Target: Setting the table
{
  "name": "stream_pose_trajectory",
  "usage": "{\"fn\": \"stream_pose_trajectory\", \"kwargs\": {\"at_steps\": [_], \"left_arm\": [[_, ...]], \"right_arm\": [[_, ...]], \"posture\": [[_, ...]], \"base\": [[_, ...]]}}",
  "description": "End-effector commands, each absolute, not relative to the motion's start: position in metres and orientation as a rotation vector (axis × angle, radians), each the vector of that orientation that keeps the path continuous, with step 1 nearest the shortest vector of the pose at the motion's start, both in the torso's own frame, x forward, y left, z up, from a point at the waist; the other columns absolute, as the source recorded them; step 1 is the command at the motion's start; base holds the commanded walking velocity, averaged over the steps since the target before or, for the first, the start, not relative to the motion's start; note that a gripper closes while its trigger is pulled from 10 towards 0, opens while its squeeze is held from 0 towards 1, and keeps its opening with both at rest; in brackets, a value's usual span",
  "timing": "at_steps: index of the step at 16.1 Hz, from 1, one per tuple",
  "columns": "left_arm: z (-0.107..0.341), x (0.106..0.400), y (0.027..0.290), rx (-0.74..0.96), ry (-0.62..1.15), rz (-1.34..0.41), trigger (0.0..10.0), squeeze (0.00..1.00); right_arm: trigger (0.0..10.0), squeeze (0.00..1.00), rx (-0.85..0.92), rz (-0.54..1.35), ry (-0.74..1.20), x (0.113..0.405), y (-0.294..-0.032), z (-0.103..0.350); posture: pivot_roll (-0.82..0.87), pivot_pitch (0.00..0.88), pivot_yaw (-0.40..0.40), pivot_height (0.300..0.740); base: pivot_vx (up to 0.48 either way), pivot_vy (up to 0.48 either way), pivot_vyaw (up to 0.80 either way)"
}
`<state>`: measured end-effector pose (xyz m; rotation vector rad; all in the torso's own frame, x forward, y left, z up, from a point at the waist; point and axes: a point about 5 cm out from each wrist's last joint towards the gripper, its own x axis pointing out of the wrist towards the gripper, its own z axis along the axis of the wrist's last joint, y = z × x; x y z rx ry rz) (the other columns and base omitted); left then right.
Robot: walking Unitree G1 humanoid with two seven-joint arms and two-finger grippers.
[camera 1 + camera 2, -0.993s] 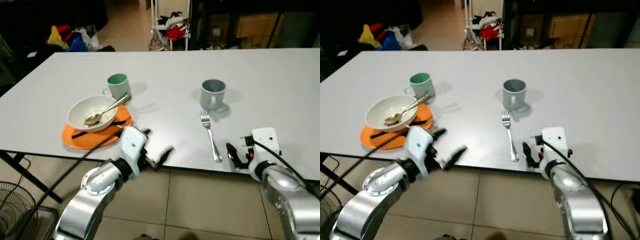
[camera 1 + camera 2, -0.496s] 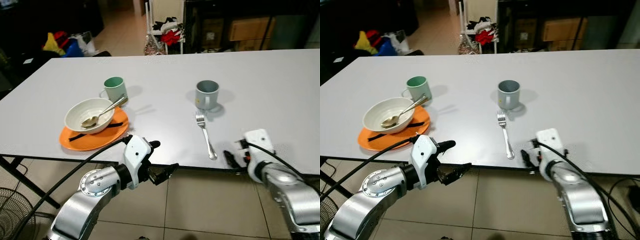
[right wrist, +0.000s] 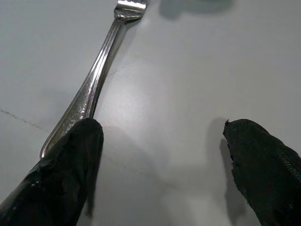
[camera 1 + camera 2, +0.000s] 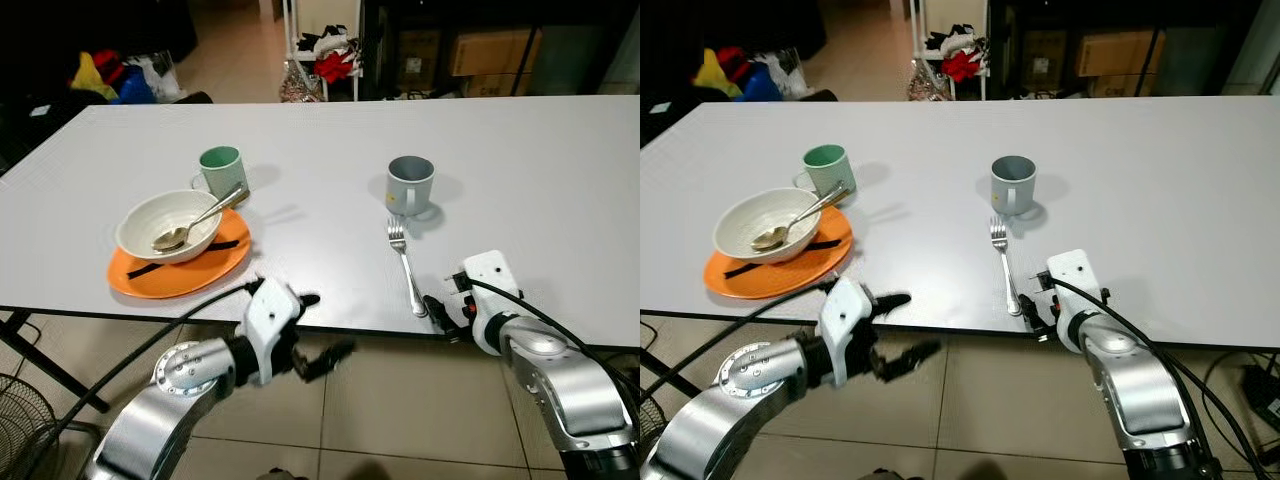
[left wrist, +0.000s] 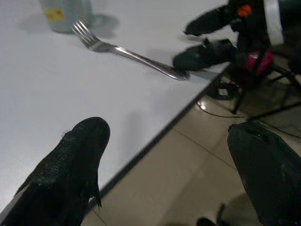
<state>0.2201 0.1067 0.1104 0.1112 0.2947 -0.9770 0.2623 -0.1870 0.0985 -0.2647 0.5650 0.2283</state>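
The right gripper (image 3: 160, 160) has its jaws apart, one finger (image 3: 66, 165) touching the handle end of the fork (image 4: 405, 262) at the table (image 4: 560, 180) edge. The left gripper (image 4: 315, 350), also apart, hangs just past the edge. The fork seems just reached; next, grip it carefully. It is slim, shiny, lying below the grey mug (image 4: 410, 184).
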Motion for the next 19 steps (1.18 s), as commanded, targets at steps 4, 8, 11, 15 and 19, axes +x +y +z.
{"fn": "stream_pose_trajectory", "kwargs": {"at_steps": [4, 8, 11, 15, 19], "left_arm": [[0.112, 0.217, 0.107, 0.110, 0.314, -1.019, 10.0, 0.00], [0.113, 0.217, 0.108, 0.112, 0.314, -1.021, 10.0, 0.00], [0.118, 0.219, 0.114, 0.104, 0.295, -0.997, 10.0, 0.00], [0.138, 0.231, 0.120, 0.065, 0.177, -0.871, 10.0, 0.00], [0.165, 0.240, 0.130, 0.082, 0.019, -0.571, 10.0, 0.00]], "right_arm": [[10.0, 0.00, -0.261, 0.283, 0.563, 0.267, -0.171, 0.095], [10.0, 0.00, -0.281, 0.273, 0.564, 0.268, -0.172, 0.095], [10.0, 0.00, -0.250, 0.221, 0.534, 0.254, -0.185, 0.109], [10.0, 0.00, -0.162, 0.201, 0.245, 0.239, -0.176, 0.152], [10.0, 0.00, -0.012, 0.166, 0.081, 0.218, -0.157, 0.171]], "posture": [[0.05, 0.000, 0.102, 0.740], [0.05, 0.000, 0.098, 0.740], [0.04, 0.000, 0.120, 0.740], [0.04, 0.000, 0.149, 0.740], [0.04, 0.000, 0.143, 0.740]], "base": [[0.000, 0.000, 0.00], [0.000, 0.000, 0.00], [0.000, 0.000, 0.00], [0.000, 0.000, 0.00], [0.000, 0.000, 0.76]]}}
